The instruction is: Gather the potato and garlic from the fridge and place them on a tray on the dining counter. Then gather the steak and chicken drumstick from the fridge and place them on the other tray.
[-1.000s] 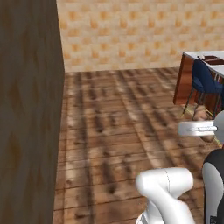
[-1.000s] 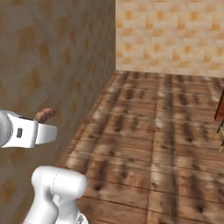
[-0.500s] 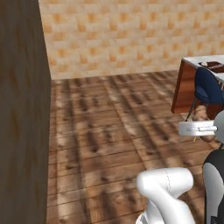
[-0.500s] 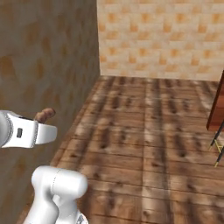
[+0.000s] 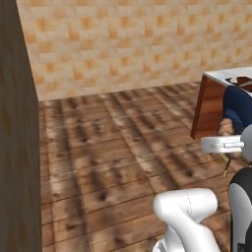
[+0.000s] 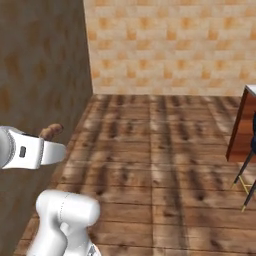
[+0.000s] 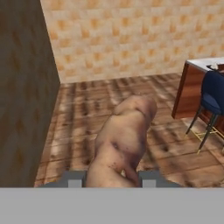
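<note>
Potato: clamped between the fingers of the pincer, jutting forward over wood floor; bench far right

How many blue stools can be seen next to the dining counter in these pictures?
1: a blue stool stands beside the dining counter at the hand view's right edge. Others may be hidden beyond the frame.

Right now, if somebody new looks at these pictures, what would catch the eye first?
First, the big brown potato in the hand view, held in the claw and pointing out over the wooden floor. Next, the dining counter with its red-brown base at the right in the left base view, with a blue stool beside it. A dark tiled wall rises on the left, with a tan tiled wall behind.
</note>
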